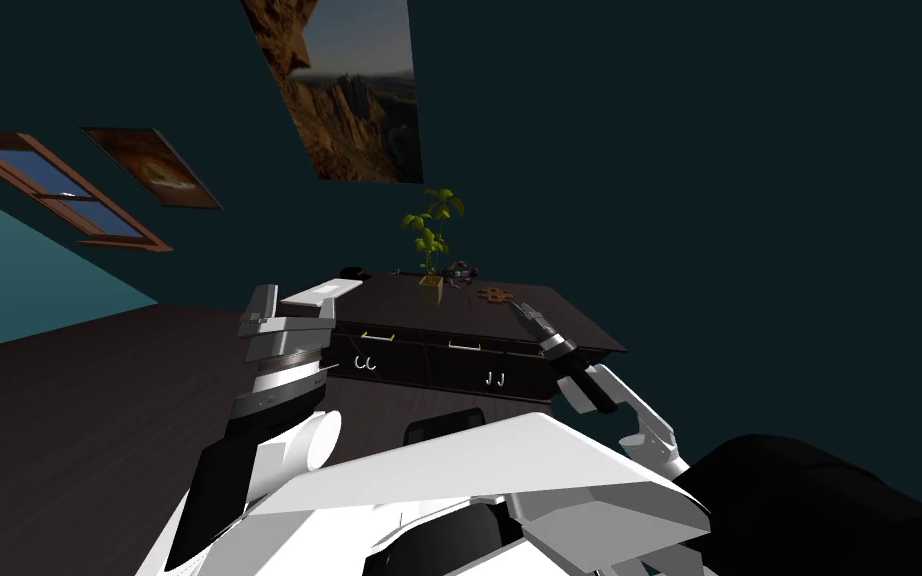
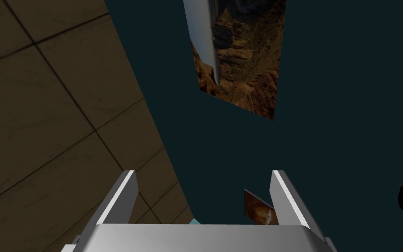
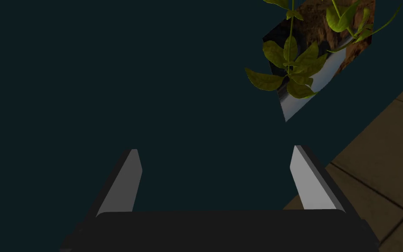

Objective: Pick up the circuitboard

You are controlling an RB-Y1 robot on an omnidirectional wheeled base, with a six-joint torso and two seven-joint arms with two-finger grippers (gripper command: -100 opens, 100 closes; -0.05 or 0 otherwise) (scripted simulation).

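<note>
A small flat brown piece with a notched outline, the circuitboard (image 1: 494, 295), lies on the dark top of a low cabinet (image 1: 569, 325), right of a potted plant (image 1: 433, 250). My right gripper (image 1: 528, 313) hovers just in front of and to the right of it, over the cabinet top. In the right wrist view that gripper (image 3: 218, 179) is open with nothing between its fingers, and the plant's leaves (image 3: 292, 65) hang ahead of it. My left gripper (image 1: 321, 291) is raised at the cabinet's left end, and it (image 2: 204, 197) stands open and empty.
A dark tangled object (image 1: 462, 270) lies just right of the plant and a black lump (image 1: 352, 272) sits at the cabinet's back left. The cabinet front has drawers with handles (image 1: 465, 347). Dark floor (image 1: 79, 420) spreads to the left. A black area (image 1: 819, 510) lies at the lower right.
</note>
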